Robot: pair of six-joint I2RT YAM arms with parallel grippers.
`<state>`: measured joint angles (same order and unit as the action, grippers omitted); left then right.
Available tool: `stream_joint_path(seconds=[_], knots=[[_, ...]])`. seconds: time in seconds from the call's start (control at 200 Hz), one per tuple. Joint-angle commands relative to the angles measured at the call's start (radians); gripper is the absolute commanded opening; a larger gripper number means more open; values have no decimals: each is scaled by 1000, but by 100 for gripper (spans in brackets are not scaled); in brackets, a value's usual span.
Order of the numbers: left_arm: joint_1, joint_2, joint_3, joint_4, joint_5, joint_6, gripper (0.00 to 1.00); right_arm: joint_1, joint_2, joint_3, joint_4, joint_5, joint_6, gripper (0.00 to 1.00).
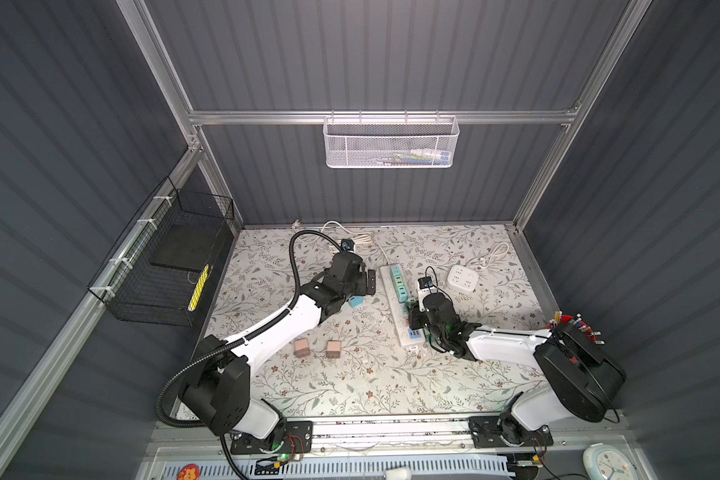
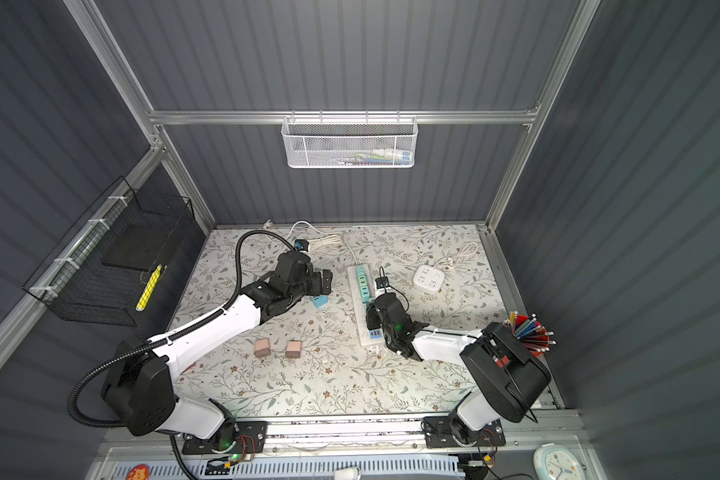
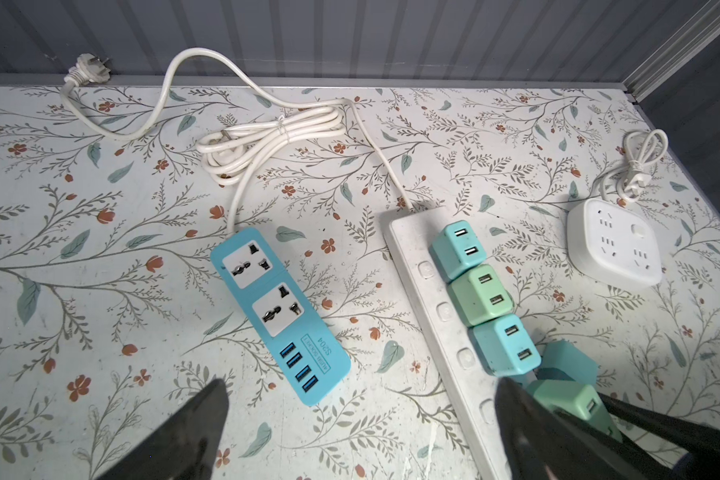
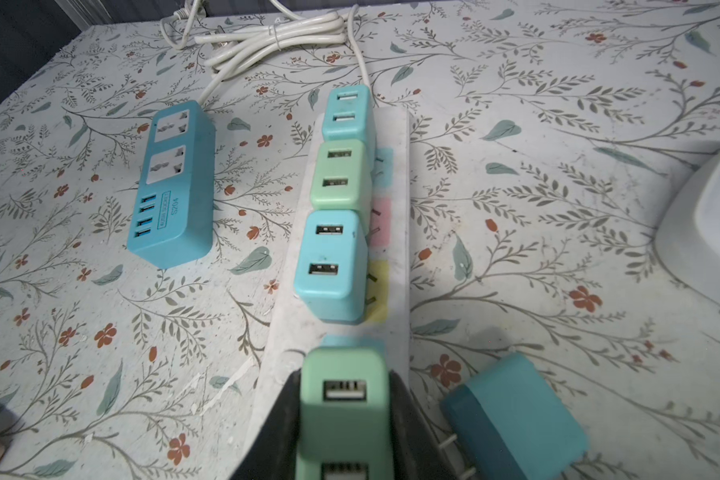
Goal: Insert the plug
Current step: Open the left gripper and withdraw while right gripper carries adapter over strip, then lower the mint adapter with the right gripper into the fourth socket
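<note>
Over the near half of the white power strip (image 4: 396, 249), the green plug (image 4: 344, 411) sits upright between the fingers of the right gripper (image 4: 344, 415), USB ports facing up. Fingers closed on its two sides. Cannot tell whether its prongs have entered a socket; they are hidden under the body.

Farther along the same strip: three plugs already seated in a row, touching one another: teal plug (image 4: 329, 266), light green plug (image 4: 337, 174), far teal plug (image 4: 346, 114). Coloured socket patches show on the strip just right of them.

Just right of the strip, near the held plug, a loose teal plug (image 4: 516, 419) lies on its side on the tabletop (image 1: 350, 395), prongs pointing toward the strip.

Left of the strip, apart from it, lies a blue power strip (image 3: 279, 311) with two sockets and four USB ports. Left gripper (image 3: 362, 382) hangs above its near end, fingers spread wide, holding nothing.

Far side: a bundled white cord (image 3: 267, 137). Right side, well apart from the strip: a square white socket block (image 1: 461, 277). Near left on the tabletop: two pink plugs (image 1: 302, 347), side by side, not touching.
</note>
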<state>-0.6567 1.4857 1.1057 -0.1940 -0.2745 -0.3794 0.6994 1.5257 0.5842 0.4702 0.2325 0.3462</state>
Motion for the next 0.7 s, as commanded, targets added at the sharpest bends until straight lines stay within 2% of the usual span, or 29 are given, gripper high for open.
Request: stream_joint_path(seconds=[0.0, 0.145, 0.345, 0.69], knots=[[-1, -26, 1, 20, 27, -12, 100, 5, 35, -6, 34, 9, 7, 22], [-1, -20, 2, 24, 40, -13, 100, 10, 48, -6, 36, 19, 10, 23], [-1, -29, -6, 35, 54, -16, 100, 46, 66, 21, -23, 124, 13, 23], [-1, -34, -6, 33, 51, -16, 100, 96, 83, 84, -154, 213, 20, 23]])
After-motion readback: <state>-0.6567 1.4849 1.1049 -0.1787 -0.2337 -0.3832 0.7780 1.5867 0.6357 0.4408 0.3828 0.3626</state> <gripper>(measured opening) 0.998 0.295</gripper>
